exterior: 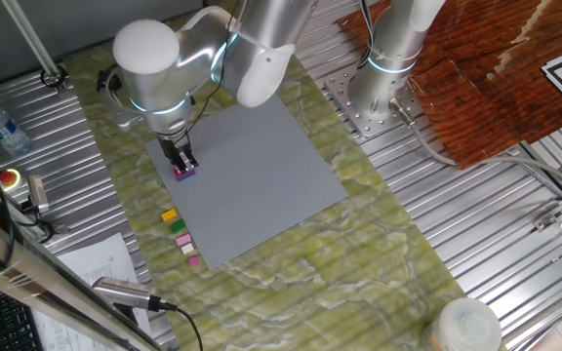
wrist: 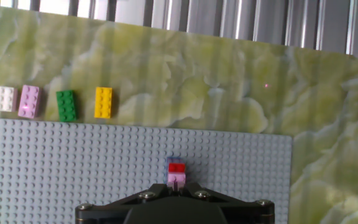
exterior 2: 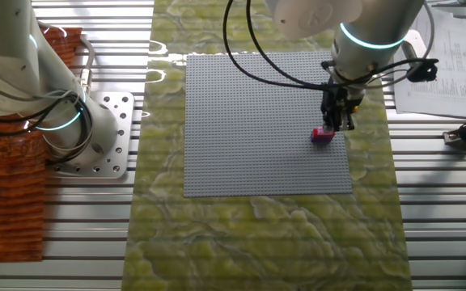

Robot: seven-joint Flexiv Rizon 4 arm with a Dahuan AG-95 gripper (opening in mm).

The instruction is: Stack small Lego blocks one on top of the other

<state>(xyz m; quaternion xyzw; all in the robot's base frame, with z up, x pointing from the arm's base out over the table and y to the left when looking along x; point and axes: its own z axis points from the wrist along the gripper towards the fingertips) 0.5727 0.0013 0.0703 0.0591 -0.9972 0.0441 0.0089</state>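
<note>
Gripper: your gripper [exterior: 182, 164] hangs low over the grey baseplate [exterior: 261, 175], near its edge by the mat; from the hand view you see only the dark housing, so you cannot tell whether the closed fingers are pressed on anything.
Stack: just at the fingertips you have a red block [wrist: 176, 167] sitting on a pink block [wrist: 176, 179], standing on the baseplate studs; in the other fixed view it shows as one small magenta-red lump [exterior 2: 322, 135].
Loose blocks: on the green marbled mat [exterior: 359, 253], just off the baseplate edge, you have a row of a yellow block [wrist: 103, 102], green block [wrist: 66, 105], lilac block [wrist: 29, 101] and white block [wrist: 5, 98], apart from each other.
</note>
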